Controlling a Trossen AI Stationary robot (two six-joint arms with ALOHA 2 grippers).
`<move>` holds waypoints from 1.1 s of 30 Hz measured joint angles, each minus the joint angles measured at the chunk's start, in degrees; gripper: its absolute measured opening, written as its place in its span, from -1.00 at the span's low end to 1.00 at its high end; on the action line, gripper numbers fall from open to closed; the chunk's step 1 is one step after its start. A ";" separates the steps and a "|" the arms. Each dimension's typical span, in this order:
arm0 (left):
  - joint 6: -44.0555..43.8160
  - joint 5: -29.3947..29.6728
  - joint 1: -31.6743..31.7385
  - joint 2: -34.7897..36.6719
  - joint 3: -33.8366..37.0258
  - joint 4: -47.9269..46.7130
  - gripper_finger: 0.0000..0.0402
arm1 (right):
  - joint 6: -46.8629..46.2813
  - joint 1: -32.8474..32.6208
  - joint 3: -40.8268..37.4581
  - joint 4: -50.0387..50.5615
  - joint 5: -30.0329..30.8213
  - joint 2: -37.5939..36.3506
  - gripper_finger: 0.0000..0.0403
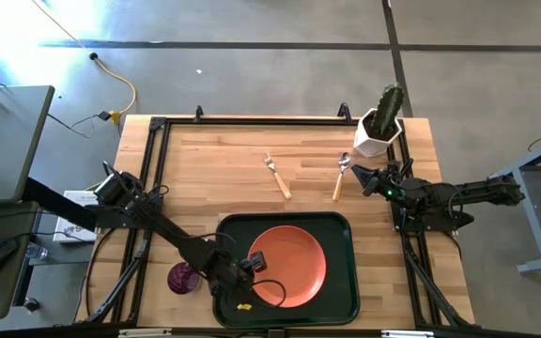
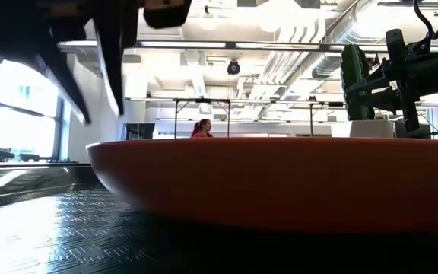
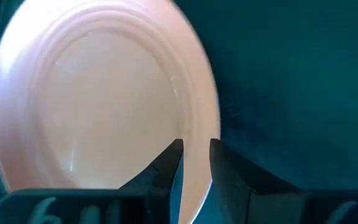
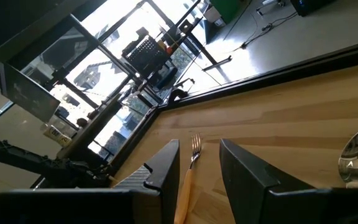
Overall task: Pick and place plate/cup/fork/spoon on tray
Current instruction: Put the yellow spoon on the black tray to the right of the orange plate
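The orange-red plate (image 1: 294,268) lies flat on the dark green tray (image 1: 342,282) and fills the low view (image 2: 280,183). My left gripper (image 1: 255,261) is open just above the plate's left rim (image 3: 197,124), a finger on either side of it, touching nothing; its tips end above the rim in the low view (image 2: 101,114). The purple cup (image 1: 183,278) stands on the table left of the tray. The fork (image 1: 277,175) and spoon (image 1: 340,176) lie on the table beyond the tray. My right gripper (image 1: 357,175) is open beside the spoon, with the fork (image 4: 193,152) ahead of it.
A white pot with a green cactus (image 1: 381,120) stands at the far right corner, close behind my right arm. Black rails run along the table's left, far and right sides. Bare wood lies between the fork and the tray.
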State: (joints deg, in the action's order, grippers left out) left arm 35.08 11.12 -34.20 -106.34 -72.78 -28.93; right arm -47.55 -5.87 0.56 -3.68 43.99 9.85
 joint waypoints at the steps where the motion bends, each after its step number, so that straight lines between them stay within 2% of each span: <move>1: -0.37 0.54 0.00 0.00 -0.83 -1.64 -0.65 | 0.00 0.00 0.00 0.01 -0.01 0.00 -0.48; 8: -5.06 3.24 0.00 0.00 -5.82 -14.79 -0.65 | -0.07 0.00 0.01 -0.08 -1.33 0.00 -0.48; 12: -10.63 9.71 0.42 0.00 -8.63 -22.64 -0.65 | -1.73 -0.01 0.00 -0.39 -5.09 -0.02 -0.48; 16: -20.50 17.34 2.28 0.33 -11.42 -31.14 -0.65 | -1.92 -0.02 0.02 -2.47 -10.96 -0.02 -0.48; 19: -28.14 19.01 4.58 1.05 -13.05 -37.28 -0.65 | -0.82 -0.02 0.02 -5.26 -13.25 -0.02 -0.48; 24: -36.93 21.88 8.91 3.76 -13.37 -42.95 -0.65 | 3.42 -0.02 1.89 -8.74 -12.60 -0.01 -0.48; 28: -40.61 25.80 11.99 6.32 -13.37 -47.47 -0.65 | 9.61 0.00 5.59 -10.51 -12.39 0.33 -0.48; 33: -44.69 30.05 16.14 10.21 -13.37 -51.69 -0.65 | 17.54 0.00 11.91 -10.83 -8.85 0.82 -0.48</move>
State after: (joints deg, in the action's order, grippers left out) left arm -9.60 41.17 -18.06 -96.14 -86.15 -80.63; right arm -30.01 -5.87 12.46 -14.51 35.13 10.66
